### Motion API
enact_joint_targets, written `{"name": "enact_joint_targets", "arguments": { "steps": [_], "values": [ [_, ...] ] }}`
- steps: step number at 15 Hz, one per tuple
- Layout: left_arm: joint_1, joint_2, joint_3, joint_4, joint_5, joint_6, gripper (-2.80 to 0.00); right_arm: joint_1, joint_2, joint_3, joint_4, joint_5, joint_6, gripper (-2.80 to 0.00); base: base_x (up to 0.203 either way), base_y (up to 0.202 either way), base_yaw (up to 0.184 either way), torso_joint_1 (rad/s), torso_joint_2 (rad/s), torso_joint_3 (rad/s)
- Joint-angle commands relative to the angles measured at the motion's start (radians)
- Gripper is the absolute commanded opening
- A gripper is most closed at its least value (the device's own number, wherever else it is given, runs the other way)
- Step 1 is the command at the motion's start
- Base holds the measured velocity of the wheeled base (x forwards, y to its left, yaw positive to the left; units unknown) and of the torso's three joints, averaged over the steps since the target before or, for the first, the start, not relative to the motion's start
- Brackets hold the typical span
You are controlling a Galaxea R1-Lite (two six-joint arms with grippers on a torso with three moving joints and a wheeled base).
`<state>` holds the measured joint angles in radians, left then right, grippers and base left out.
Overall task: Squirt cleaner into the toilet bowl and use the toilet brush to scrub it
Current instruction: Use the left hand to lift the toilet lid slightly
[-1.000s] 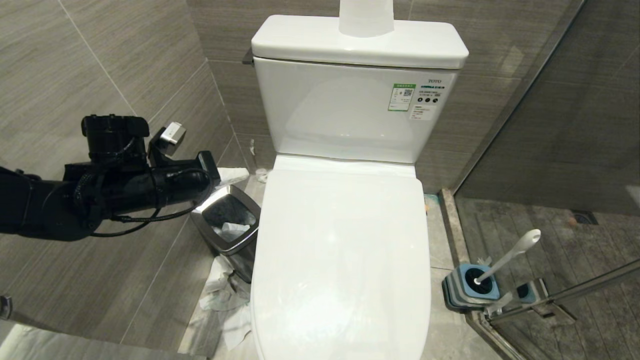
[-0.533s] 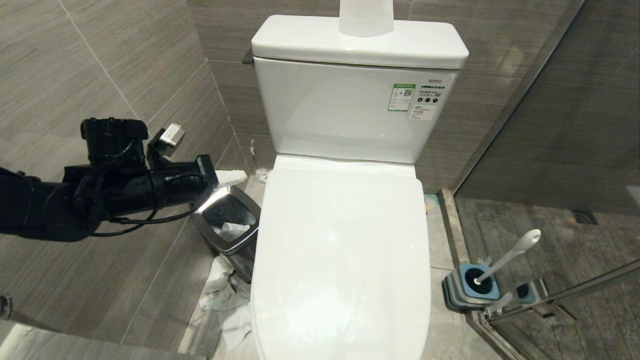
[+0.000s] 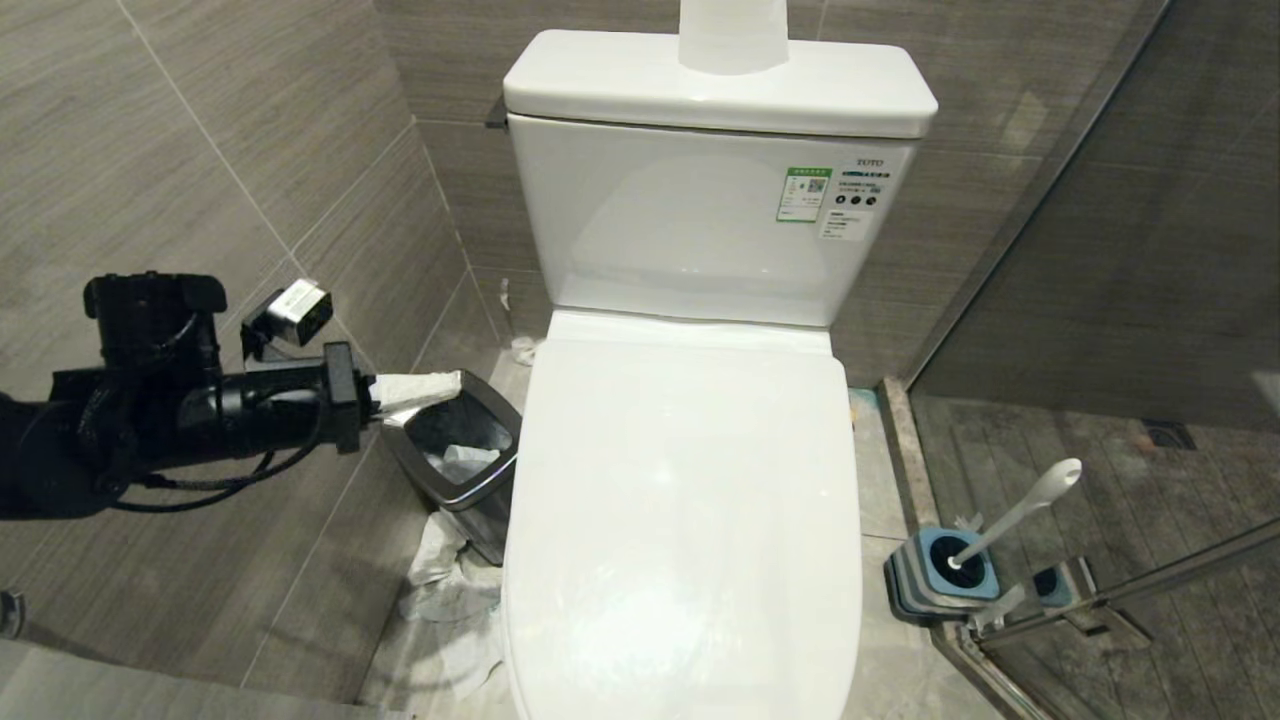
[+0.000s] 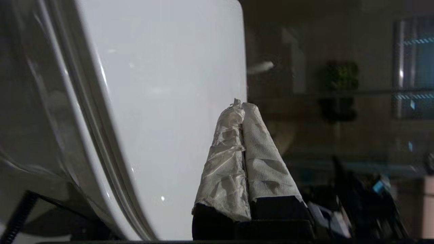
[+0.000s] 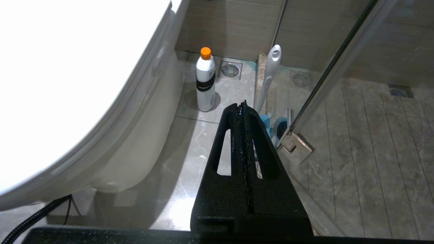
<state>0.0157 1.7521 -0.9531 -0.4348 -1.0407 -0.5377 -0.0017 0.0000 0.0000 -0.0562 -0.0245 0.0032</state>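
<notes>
Left gripper: I had my black left gripper (image 3: pixel 415 393) out over the tiled floor, left of the toilet, its paper-wrapped fingers (image 4: pixel 261 159) pressed together with nothing between them, the tips just above the far rim of the bin
Right gripper: my black right gripper (image 5: pixel 243 106) hung low beside the bowl, jaws squeezed tight together, nothing held
Toilet: the large glossy white ceramic toilet bowl (image 3: pixel 690 520) sat dead centre in my head view with its white lid down flat; the boxy tank behind carried a green-and-white sticker (image 3: pixel 804 194)
Brush: the slim pale grey-white toilet brush (image 3: pixel 1015 518) stood tilted in its squat blue-and-grey square holder (image 3: pixel 940 580) on the floor right of the bowl, beside the glass shower door's hinge (image 5: pixel 294 146)
Bottle: a white plastic bottle with an orange cap and black band (image 5: pixel 205 81) stood upright on the floor just beside the bowl's base
Bin: the small chrome-rimmed black trash bin (image 3: pixel 455 455) sat tight against the bowl's left side, crumpled white paper (image 3: pixel 450 590) strewn on the floor around it
</notes>
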Motion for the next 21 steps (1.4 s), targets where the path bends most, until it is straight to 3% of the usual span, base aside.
{"name": "enact_joint_targets", "arguments": {
  "steps": [1, 4, 10, 15, 16, 21],
  "values": [
    [0.044, -0.005, 0.061, -0.003, -0.125, 0.040, -2.80, 0.000, 0.000, 0.025, -0.001, 0.000, 0.000, -2.80, 0.000, 0.000, 0.000, 0.000, 0.00, 0.000],
    [0.075, 0.042, 0.097, 0.007, -0.208, 0.091, -2.80, 0.000, 0.000, 0.026, -0.001, 0.000, 0.000, -2.80, 0.000, 0.000, 0.000, 0.000, 0.00, 0.000],
    [0.072, 0.196, 0.104, 0.008, -0.204, 0.197, -2.80, 0.000, 0.000, 0.025, -0.001, 0.000, 0.000, -2.80, 0.000, 0.000, 0.000, 0.000, 0.00, 0.000],
    [0.074, 0.206, 0.174, 0.028, -0.209, 0.225, -2.80, 0.000, 0.000, 0.025, -0.001, 0.000, 0.000, -2.80, 0.000, 0.000, 0.000, 0.000, 0.00, 0.000],
    [0.075, 0.200, 0.194, 0.028, -0.218, 0.238, 0.00, 0.000, 0.000, 0.026, -0.001, 0.000, 0.000, -2.80, 0.000, 0.000, 0.000, 0.000, 0.00, 0.000],
    [0.071, 0.193, 0.288, 0.028, -0.264, 0.334, 0.00, 0.000, -0.001, 0.025, -0.001, 0.000, 0.000, -2.80, 0.000, 0.000, 0.000, 0.000, 0.00, 0.000]
  ]
}}
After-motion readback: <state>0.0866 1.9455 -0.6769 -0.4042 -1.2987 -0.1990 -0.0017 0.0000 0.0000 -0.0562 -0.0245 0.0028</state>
